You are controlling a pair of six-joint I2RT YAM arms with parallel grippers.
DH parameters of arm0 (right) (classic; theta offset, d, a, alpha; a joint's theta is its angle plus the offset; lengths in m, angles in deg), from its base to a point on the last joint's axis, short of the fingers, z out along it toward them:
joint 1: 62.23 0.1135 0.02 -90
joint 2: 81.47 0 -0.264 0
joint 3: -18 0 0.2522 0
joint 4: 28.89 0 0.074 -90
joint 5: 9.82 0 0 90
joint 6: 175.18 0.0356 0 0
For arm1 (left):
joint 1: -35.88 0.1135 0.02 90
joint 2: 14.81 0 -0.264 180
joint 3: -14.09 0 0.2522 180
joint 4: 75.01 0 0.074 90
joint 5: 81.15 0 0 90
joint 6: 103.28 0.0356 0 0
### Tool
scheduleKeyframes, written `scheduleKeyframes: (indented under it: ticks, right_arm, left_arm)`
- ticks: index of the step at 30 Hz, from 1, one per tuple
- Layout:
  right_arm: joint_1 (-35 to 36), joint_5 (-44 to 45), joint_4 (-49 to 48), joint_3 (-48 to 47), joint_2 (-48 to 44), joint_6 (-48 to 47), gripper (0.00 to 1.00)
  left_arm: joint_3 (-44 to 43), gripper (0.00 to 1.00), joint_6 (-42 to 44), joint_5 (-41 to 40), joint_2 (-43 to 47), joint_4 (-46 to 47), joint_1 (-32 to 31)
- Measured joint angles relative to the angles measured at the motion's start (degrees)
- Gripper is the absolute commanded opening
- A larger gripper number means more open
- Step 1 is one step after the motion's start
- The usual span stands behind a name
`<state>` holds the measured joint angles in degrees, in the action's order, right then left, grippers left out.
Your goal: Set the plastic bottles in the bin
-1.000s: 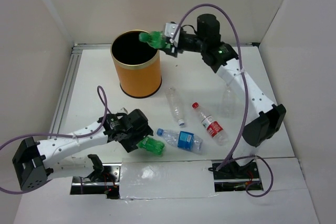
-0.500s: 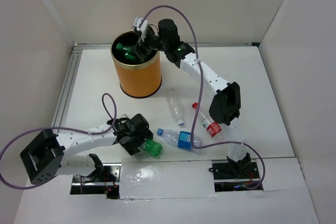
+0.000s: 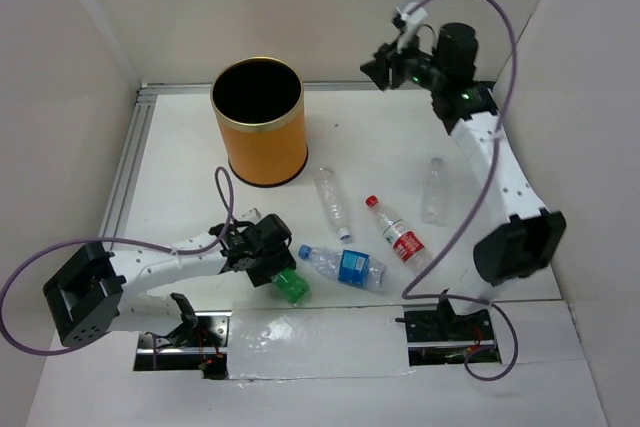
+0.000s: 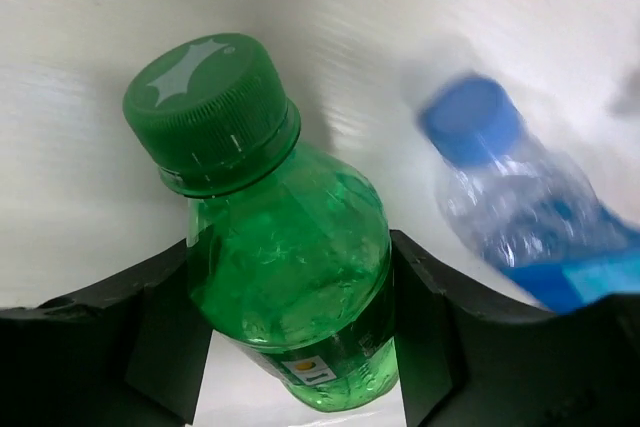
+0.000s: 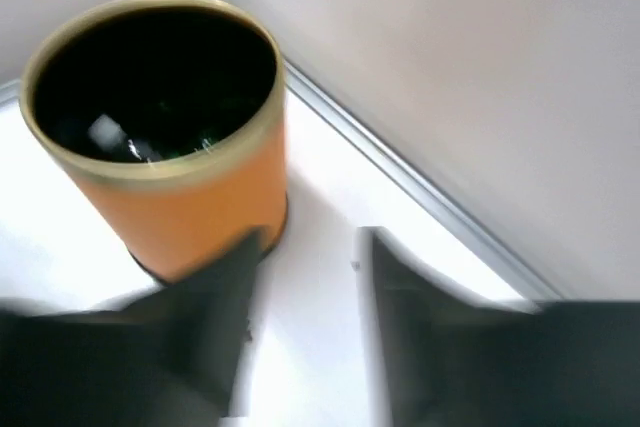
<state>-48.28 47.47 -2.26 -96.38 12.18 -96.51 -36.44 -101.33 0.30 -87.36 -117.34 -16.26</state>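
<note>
white table (image 3: 380, 137) | metal rail (image 3: 126, 162) along left edge | white walls (image 3: 300, 7)

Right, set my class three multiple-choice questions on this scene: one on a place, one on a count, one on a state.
1. Where does the bin stand?
A. Far left part of the table
B. Near right corner
C. Between the arm bases

2. How many bottles are outside the bin in the top view?
A. Two
B. Five
C. Eight

3. What is the left gripper doing?
A. Open over the bin
B. Shut on the green bottle
C. Open with nothing between its fingers

Answers:
1 A: the bin sits toward the back, left of centre.
2 B: green bottle, blue-labelled bottle, red-capped bottle, left clear bottle, right clear bottle.
3 B: in the wrist view its fingers press both sides of the green bottle.
</note>
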Motion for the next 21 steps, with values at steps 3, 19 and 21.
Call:
scheduleKeyframes:
  ticks: [3,19,21]
  right_arm:
    - [-4.96,-1.95,4.33,9.20,-6.75,-3.85,0.88]
    - [-1.36,-3.45,17.53,36.46,-2.75,-0.24,1.00]
    - [0.09,-3.48,17.16,36.15,-0.87,2.08,1.00]
  left_arm:
    - [-5.77,0.00,6.36,-3.82,2.67,-4.00,-3.89]
    - [-54.77,0.17,49.20,-27.06,-6.80,13.64,16.68]
    - [-58.29,0.30,50.75,-29.14,-11.85,14.84,20.11]
